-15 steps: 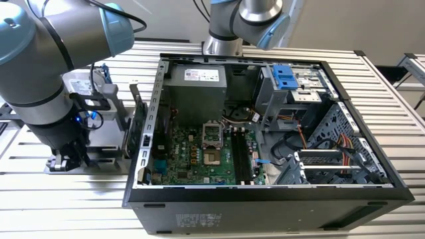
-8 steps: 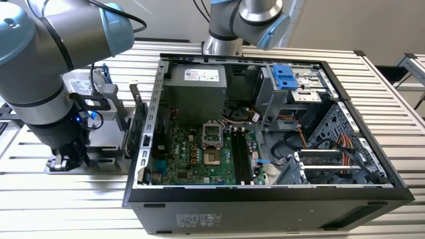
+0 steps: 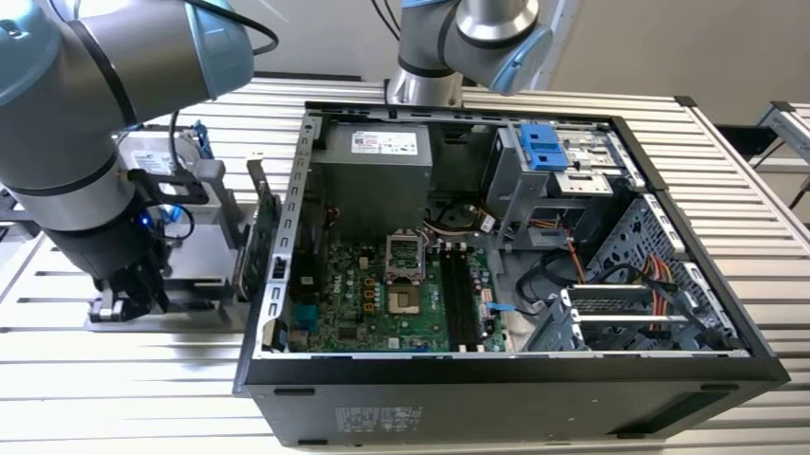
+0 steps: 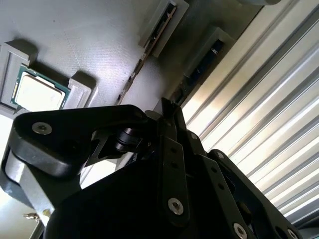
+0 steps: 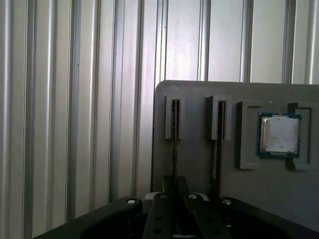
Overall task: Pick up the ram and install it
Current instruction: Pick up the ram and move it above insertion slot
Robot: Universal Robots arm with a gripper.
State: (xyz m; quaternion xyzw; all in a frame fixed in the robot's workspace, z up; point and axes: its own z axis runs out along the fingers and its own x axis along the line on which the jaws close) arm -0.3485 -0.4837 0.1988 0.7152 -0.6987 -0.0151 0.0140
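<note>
The ram is a thin dark stick standing on edge in a slot of the grey holder tray, on the side far from the processor chip. In the second wrist view the same ram runs in under the black fingertips. My gripper is shut on the ram, which still sits in its slot. In the exterior view the gripper is down at the tray, on that view's left of the open computer case.
A second stick stands in the neighbouring slot, with a processor chip beyond it. Inside the case, the motherboard's long memory slots lie beside the processor socket. A green card stands along the case's outer wall.
</note>
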